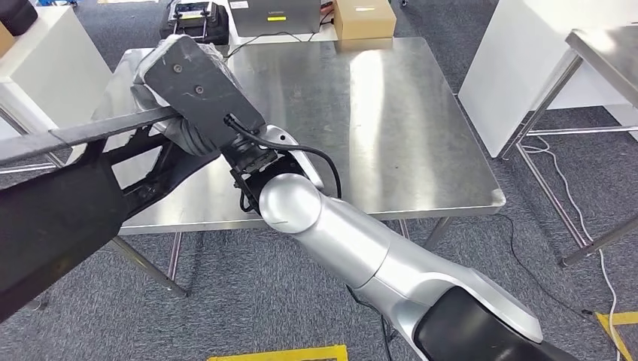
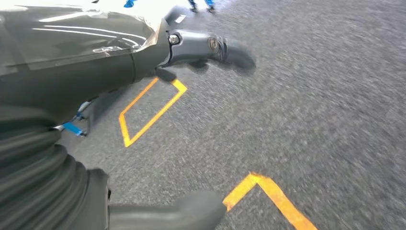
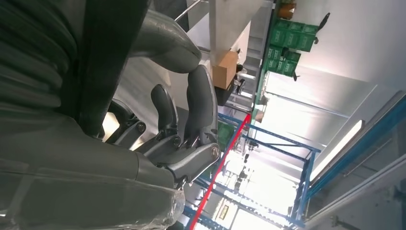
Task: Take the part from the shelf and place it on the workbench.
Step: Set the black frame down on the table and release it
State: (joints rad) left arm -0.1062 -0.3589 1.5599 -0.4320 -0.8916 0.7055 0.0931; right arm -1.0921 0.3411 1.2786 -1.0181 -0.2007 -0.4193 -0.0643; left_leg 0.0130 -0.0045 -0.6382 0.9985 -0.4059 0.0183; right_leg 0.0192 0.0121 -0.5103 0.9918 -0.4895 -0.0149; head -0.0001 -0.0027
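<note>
Grey carpet runs under a steel bench in the middle of the room.

At the near left is the part, a long dark piece with a thin bar along its top. It is up in the air, its broad end out over the floor. Its narrower end reaches across the bench's near left corner. The long axis runs from near left to far right, pointing in toward the benchtop, which suits sliding it on lengthwise.

The left hand is the glossy, film-wrapped body out over the floor, carrying nothing. Its fingers jut out over the carpet, open and empty.

To the right of that, the right hand is over the bench's left side. It is clenched around the part's bar, with fingers curled over it, which steers the front end. Whether that end already touches the steel is hard to judge from here.

Most of the benchtop lies to the right of the hand. A cardboard box sits beyond the far edge.
</note>
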